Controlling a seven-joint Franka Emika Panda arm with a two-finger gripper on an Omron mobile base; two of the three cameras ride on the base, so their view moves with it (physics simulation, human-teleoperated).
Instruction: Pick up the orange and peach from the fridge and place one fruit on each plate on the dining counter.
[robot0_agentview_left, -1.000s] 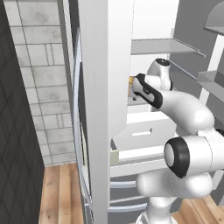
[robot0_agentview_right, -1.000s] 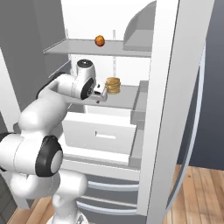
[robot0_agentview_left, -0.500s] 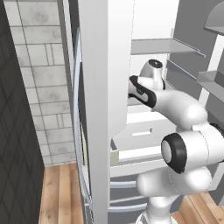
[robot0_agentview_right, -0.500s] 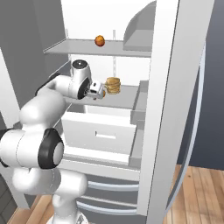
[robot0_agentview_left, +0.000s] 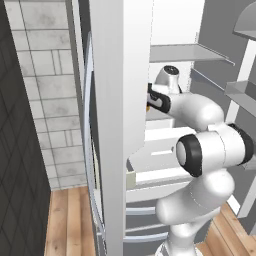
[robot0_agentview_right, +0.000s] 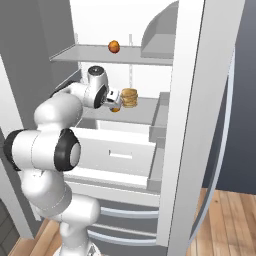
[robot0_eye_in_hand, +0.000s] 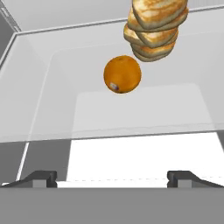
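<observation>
Inside the fridge (robot0_agentview_right: 200, 100), the gripper (robot0_eye_in_hand: 112, 177) hovers with jaws spread wide and empty; the orange (robot0_eye_in_hand: 122, 74) sits ahead on a glass shelf (robot0_eye_in_hand: 57, 109), beside a pancake stack (robot0_eye_in_hand: 154, 28); centre on it before closing

This is a home kitchen: an open fridge (robot0_agentview_right: 192, 75) with white shelves and drawer fronts holds food, an orange (robot0_eye_in_hand: 122, 74) beside a tan layered stack (robot0_eye_in_hand: 154, 27) and a peach (robot0_agentview_right: 114, 47) on the shelf above. Grey tiled wall (robot0_agentview_left: 50, 90) stands at left, over wooden plank floor (robot0_agentview_left: 67, 222).
</observation>
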